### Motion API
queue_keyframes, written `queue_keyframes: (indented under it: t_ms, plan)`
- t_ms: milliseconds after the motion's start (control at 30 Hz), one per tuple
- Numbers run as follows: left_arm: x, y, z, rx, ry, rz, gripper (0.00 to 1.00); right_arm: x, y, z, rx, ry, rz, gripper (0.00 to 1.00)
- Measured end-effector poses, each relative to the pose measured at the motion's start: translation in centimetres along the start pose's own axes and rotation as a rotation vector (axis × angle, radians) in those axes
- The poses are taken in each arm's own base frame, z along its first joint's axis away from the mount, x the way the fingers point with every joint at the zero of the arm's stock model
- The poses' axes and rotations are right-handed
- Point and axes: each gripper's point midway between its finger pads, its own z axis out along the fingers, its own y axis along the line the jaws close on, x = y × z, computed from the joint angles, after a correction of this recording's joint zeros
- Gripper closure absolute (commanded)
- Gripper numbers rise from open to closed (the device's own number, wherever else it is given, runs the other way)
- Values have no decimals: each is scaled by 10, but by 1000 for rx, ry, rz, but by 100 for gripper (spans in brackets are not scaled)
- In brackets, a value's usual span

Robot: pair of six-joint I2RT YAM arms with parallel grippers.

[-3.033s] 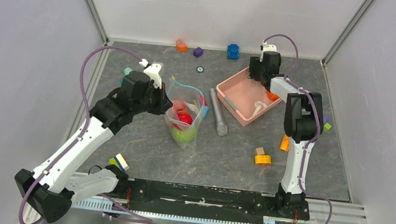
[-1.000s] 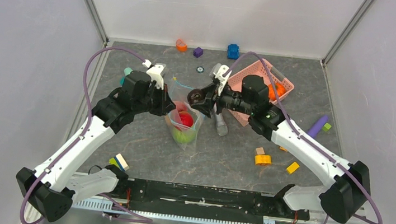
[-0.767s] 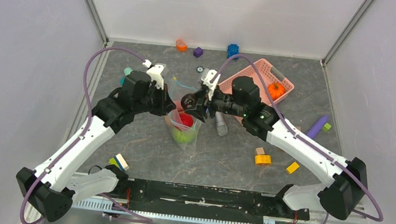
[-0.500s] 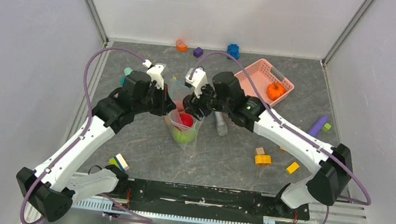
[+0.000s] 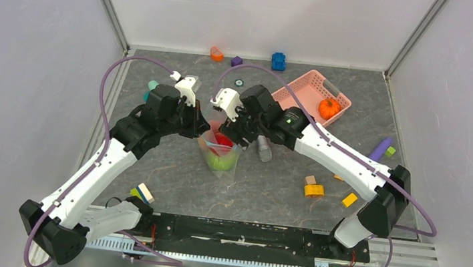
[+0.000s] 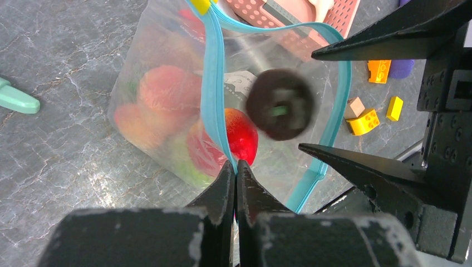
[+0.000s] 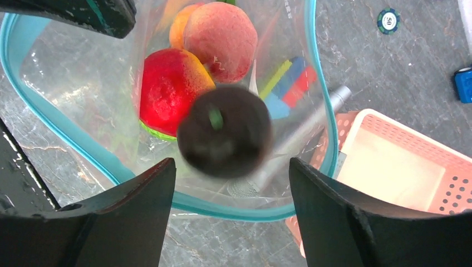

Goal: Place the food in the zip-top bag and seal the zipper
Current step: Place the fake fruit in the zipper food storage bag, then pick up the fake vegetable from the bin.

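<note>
The left hand is pinching the thin teal zipper strip of the clear crinkly plastic bag, its fingers pressed together on it, at the lower middle of the left wrist view. The right hand is spreading wide over the open bag mouth. Between its fingers a round dark brown toy fruit is showing only as a blur, touching neither finger. Inside the bag a glossy red piece and a matte peach are lying. A green ball is lying under them, mostly hidden in the wrist views. In the top view both hands are covering the bag mouth. A ridged orange pumpkin is sitting in the pink perforated plastic basket, at the upper right of the grey marbled worktop.
</note>
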Motion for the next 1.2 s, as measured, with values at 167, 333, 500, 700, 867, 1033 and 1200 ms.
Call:
queue_keyframes:
  t_ms: [167, 333, 500, 700, 867, 1033, 1200]
  plan:
    - [0, 0, 0, 0, 1, 0, 97, -2, -2, -7, 10, -15, -19, 7]
    - [1, 0, 0, -1, 2, 0, 97, -12, -5, -22, 23, -70, -30, 2]
    - [1, 0, 0, -1, 2, 0, 97, -23, -8, -29, 36, -126, -39, 2]
    - [1, 0, 0, -1, 2, 0, 97, -37, -16, -42, 84, -215, -28, 2]
    - [1, 0, 0, -1, 2, 0, 97, -44, -36, -65, 192, -310, 25, 2]
    - [1, 0, 0, -1, 2, 0, 97, -41, -79, -83, 310, -360, 137, 2]
    - [1, 0, 0, -1, 2, 0, 97, -15, -129, -89, 419, -337, 277, 2]
